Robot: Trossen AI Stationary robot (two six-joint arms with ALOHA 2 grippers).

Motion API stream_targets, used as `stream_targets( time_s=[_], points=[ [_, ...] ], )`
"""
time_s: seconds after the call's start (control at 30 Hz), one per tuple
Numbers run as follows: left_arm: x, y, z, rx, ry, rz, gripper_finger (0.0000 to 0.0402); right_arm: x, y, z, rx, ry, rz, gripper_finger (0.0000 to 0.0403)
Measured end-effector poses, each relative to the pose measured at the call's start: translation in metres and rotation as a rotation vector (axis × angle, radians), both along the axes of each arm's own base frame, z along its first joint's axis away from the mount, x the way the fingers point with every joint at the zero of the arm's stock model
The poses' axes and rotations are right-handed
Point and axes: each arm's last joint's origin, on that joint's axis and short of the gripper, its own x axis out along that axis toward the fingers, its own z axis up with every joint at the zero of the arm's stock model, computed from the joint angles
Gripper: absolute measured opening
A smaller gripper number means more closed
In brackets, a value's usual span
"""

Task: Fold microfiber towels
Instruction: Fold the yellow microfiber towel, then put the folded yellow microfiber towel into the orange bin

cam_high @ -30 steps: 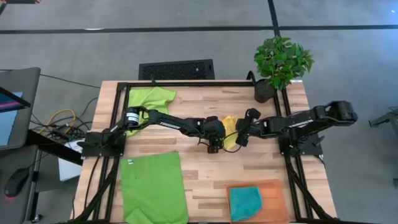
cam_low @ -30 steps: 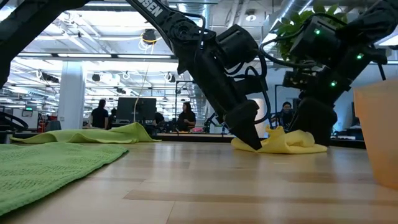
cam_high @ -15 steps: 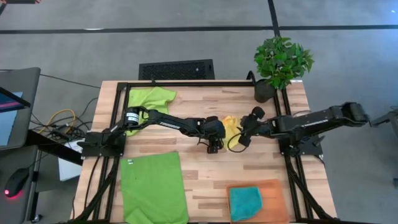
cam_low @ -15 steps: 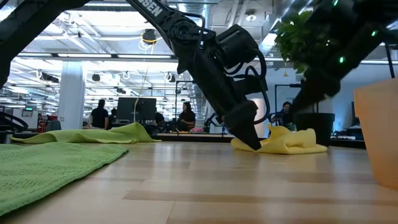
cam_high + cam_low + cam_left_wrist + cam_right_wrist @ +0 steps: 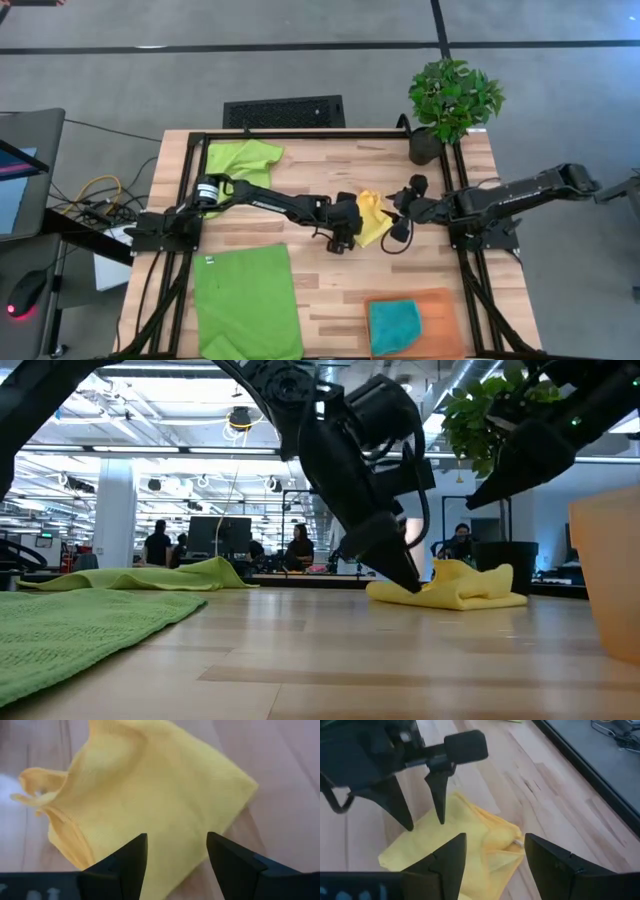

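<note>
left gripper (image 5: 343,243): dark fingers spread, tips over the cloth
right gripper (image 5: 393,236): fingers apart, empty
yellow towel (image 5: 371,217): soft, rumpled, partly folded heap

From overhead I see my whole table (image 5: 330,290) straight down, both arms reaching toward centre frame. The low camera sits at tabletop level, looking across into the room behind. Each wrist camera peers close past my own fingers. All four views share the yellow towel (image 5: 372,216) (image 5: 450,588) (image 5: 150,795) (image 5: 470,845).
</note>
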Motion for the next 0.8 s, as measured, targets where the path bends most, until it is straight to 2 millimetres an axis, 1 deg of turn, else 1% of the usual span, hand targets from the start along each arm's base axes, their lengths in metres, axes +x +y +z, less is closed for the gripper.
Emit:
stream_targets(
  time_s=[0.23,0.4,0.5,0.63,0.8],
  points=[
    [-0.001,-0.014,0.001,0.028,0.009,-0.073,0.0199,0.001,0.001,-0.004,-0.002,0.026,0.004,0.0226],
    [-0.002,-0.023,0.000,-0.009,0.023,-0.140,0.0199,0.001,0.001,-0.005,-0.002,0.032,0.003,0.0226],
    [0.000,-0.023,-0.001,0.001,0.007,-0.155,0.0199,0.001,0.001,-0.004,-0.001,0.032,0.003,0.0226],
    [0.003,-0.022,-0.015,0.002,0.018,-0.160,0.0199,0.001,0.001,-0.005,-0.001,0.032,0.002,0.0226],
    [0.006,-0.022,-0.020,0.011,0.000,-0.151,0.0199,0.001,0.001,-0.005,-0.001,0.034,0.002,0.0226]
  ],
)
